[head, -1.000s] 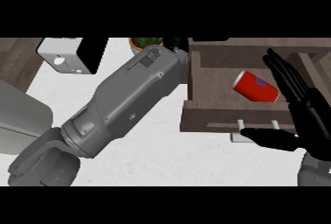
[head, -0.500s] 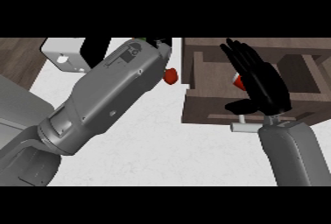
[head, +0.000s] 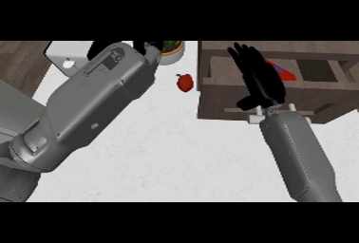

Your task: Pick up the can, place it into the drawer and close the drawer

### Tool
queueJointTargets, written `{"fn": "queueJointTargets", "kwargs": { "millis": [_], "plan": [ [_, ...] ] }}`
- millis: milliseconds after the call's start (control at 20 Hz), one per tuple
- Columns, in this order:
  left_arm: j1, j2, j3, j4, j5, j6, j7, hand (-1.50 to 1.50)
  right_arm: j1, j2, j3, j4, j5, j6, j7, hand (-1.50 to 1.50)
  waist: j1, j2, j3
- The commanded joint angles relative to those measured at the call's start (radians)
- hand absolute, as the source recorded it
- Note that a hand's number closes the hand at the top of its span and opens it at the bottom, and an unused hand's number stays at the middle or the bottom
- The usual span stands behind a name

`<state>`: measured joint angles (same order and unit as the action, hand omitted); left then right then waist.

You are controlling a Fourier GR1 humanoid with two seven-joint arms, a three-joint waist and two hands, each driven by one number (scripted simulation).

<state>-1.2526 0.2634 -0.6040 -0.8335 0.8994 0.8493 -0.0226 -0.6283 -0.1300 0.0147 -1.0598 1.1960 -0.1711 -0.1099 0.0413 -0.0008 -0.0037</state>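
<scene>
**Red can sits in the open drawer, right hand flat above it**

The brown drawer [head: 217, 80] is pulled out at the right side of the white counter [head: 175, 152]. The red can [head: 279, 71] lies inside the drawer. Only a small bit of it shows, because the right hand [head: 258, 78] covers most of it.

The right hand is black and its fingers are straight, pointing up the view and away from the robot. It holds nothing. The hand lies over the front of the drawer, and its thumb hangs down near the drawer's pale handle [head: 270, 111]. The grey right forearm runs down from the hand to the bottom of the view.

The left arm is a big grey shape that crosses the left side of the view. Only a dark bit of the left hand [head: 144, 46] shows at the top edge, so I cannot tell if it is open or closed.

A small red pepper [head: 185, 82] lies on the counter just left of the drawer. A pot with a green plant [head: 172, 49] stands at the top, near the left hand. A white box [head: 70, 54] sits at the top left.
</scene>
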Motion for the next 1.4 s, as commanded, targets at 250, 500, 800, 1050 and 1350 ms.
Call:
{"fn": "queueJointTargets", "kwargs": {
  "millis": [250, 500, 800, 1050, 1350],
  "plan": [
    [0.068, 0.121, 0.017, -0.133, -0.023, -0.042, 0.078, -1.5, -0.149, -0.006, -0.083, 0.363, 0.067, -0.258, -0.009, -1.5, 0.022, 0.011, 0.005],
    [0.102, 0.144, 0.024, -0.194, -0.043, -0.035, 0.093, -1.5, -0.243, 0.003, -0.112, 0.502, 0.093, -0.347, 0.009, -1.5, 0.027, 0.013, 0.005],
    [0.112, 0.147, 0.025, -0.248, -0.063, 0.002, 0.118, -1.5, -0.299, -0.059, -0.177, 0.643, 0.069, -0.479, -0.075, -1.5, 0.042, 0.022, 0.007],
    [0.118, 0.169, 0.025, -0.28, -0.09, 0.024, 0.151, -1.5, -0.45, -0.063, -0.186, 0.732, 0.101, -0.471, -0.007, -1.5, 0.037, 0.021, 0.006],
    [0.155, 0.191, 0.036, -0.336, -0.091, -0.008, 0.152, -1.5, -0.519, -0.087, -0.194, 0.802, 0.126, -0.511, 0.031, -1.5, 0.069, 0.031, 0.005]
  ]
}}
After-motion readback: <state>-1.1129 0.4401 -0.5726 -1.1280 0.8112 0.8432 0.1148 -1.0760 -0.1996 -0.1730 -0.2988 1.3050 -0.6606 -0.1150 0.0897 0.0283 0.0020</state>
